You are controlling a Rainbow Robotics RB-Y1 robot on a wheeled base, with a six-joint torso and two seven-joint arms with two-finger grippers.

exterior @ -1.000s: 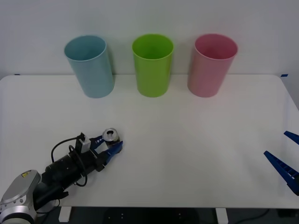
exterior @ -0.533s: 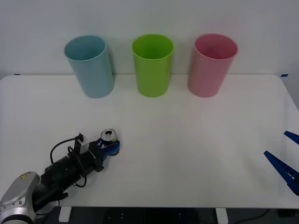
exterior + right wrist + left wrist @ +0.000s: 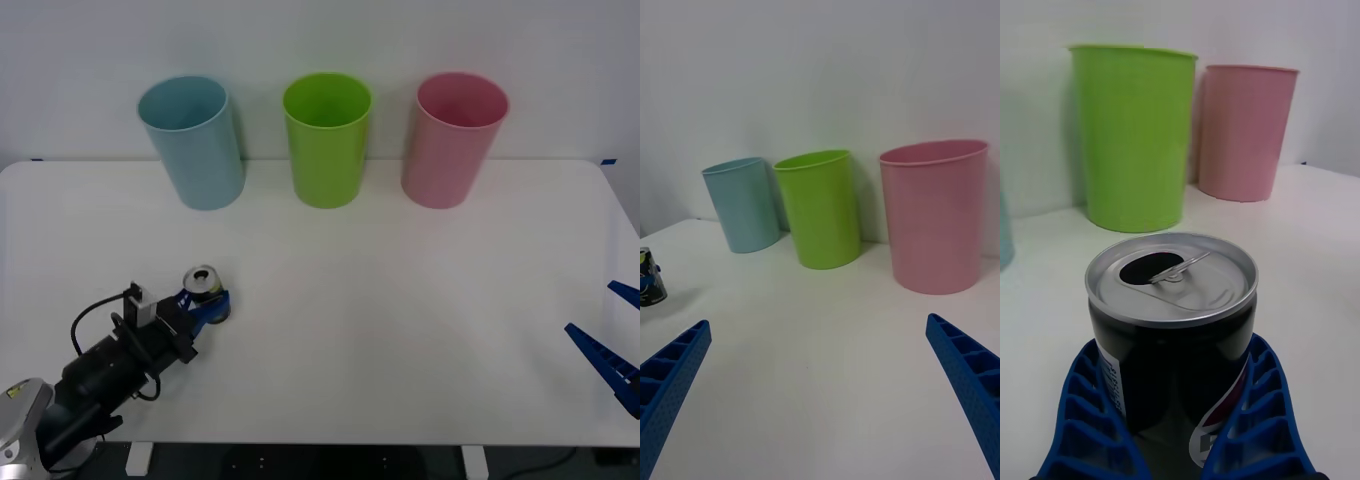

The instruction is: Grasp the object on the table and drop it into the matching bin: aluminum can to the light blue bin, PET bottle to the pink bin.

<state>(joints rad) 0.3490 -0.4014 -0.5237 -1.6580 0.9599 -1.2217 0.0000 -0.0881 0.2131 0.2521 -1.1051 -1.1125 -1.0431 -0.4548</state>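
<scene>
The aluminum can, silver-topped with a dark label, stands upright between the blue fingers of my left gripper, which is shut on it at the front left of the white table. In the left wrist view the can is close up, its pull-tab top open, with a ribbed finger on each side. The light blue bin stands at the back left, straight beyond the can. The pink bin is at the back right. My right gripper hangs open at the table's right edge, holding nothing.
A lime green bin stands between the light blue and pink bins along the back wall. The right wrist view shows the three bins in a row, light blue bin, green bin, pink bin, and the can far off.
My left gripper closed on the can, then drew back to the left with the can in it. The right arm has not moved.
</scene>
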